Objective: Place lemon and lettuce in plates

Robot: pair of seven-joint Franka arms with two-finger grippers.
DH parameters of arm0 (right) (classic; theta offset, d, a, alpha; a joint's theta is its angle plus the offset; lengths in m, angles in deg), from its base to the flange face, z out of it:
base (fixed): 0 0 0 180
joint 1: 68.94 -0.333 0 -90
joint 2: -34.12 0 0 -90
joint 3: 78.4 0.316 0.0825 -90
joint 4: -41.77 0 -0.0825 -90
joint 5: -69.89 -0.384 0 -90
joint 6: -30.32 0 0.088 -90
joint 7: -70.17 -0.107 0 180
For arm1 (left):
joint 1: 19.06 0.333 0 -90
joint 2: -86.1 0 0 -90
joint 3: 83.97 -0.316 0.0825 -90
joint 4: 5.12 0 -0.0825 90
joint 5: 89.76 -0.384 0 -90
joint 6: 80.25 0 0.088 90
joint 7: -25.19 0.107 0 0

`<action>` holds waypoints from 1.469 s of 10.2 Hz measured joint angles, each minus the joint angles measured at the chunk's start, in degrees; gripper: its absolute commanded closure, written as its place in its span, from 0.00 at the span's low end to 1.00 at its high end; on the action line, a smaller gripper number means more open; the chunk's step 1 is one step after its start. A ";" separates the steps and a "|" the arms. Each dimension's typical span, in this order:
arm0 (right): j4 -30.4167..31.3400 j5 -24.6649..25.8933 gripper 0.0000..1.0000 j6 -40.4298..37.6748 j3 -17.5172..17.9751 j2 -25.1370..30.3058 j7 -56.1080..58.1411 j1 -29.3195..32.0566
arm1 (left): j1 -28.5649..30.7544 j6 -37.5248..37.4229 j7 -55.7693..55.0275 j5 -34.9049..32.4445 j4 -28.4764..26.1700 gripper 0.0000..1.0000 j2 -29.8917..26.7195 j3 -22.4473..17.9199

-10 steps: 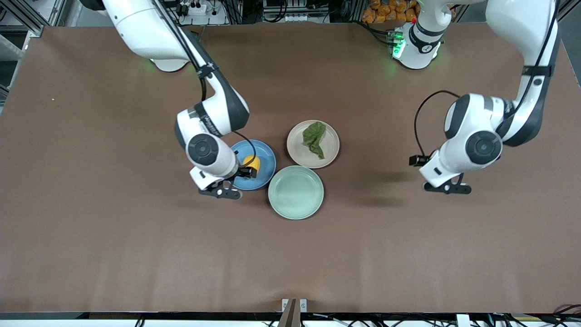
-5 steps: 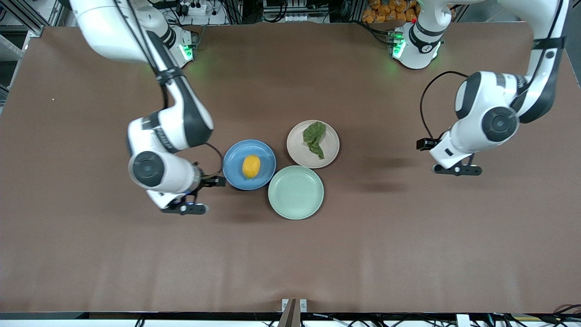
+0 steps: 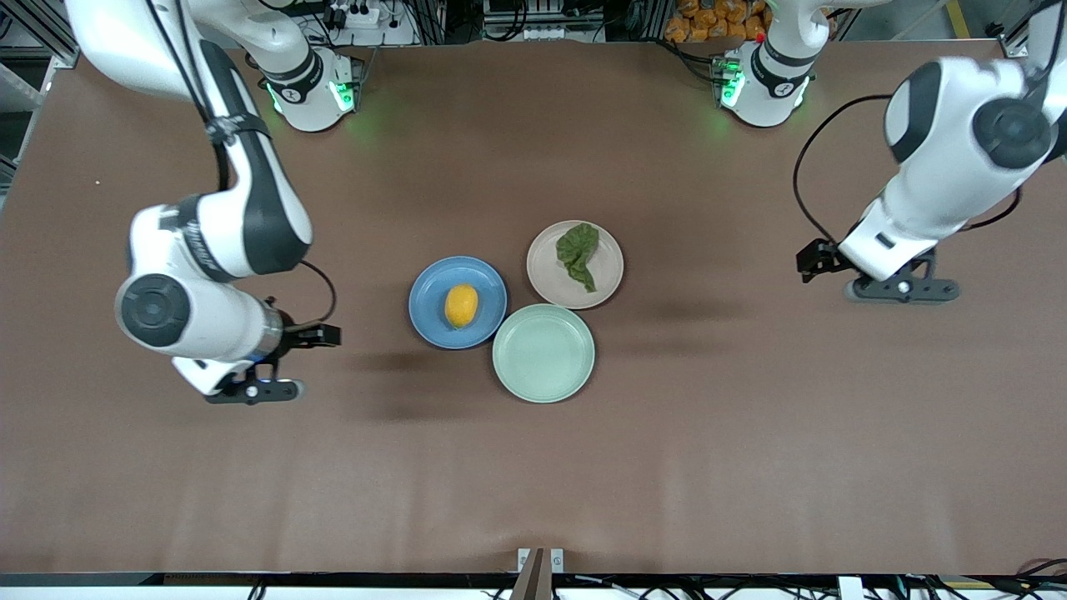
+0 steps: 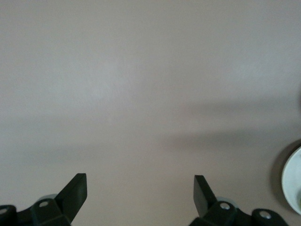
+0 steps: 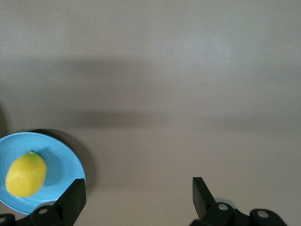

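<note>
Both hands, left hand (image 3: 900,288) and right hand (image 3: 250,390), gape empty; mint plate (image 3: 543,353) touches both filled plates

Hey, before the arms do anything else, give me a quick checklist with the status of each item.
1. Lemon in the blue plate: ok.
2. Lettuce in the beige plate: ok.
3. Green plate holds nothing: ok.
4. Right claw open, holding nothing, over bare table toward the right arm's end, beside the blue plate: ok.
5. Left claw open, holding nothing, over bare table toward the left arm's end: ok.
6. Plates undisturbed, the three close together mid-table; the green plate's rim touches both others: ok.
</note>
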 measured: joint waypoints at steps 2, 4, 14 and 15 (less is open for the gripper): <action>-0.59 0.38 0.00 -3.12 -0.03 2.22 5.15 3.11 | -0.01 -1.72 1.41 0.00 1.48 0.00 -2.64 -0.15; -1.05 0.44 0.00 -5.50 -0.06 4.12 9.85 6.14 | -0.03 -8.31 1.51 0.00 6.04 0.00 -3.35 -0.28; 7.11 0.53 0.00 -13.33 -2.78 22.65 11.30 7.85 | 0.14 -27.19 1.51 2.68 23.61 0.00 1.28 -0.57; 7.15 0.53 0.00 -14.50 -2.78 23.90 11.29 7.85 | 0.23 -27.22 1.53 2.68 23.82 0.00 1.39 -0.66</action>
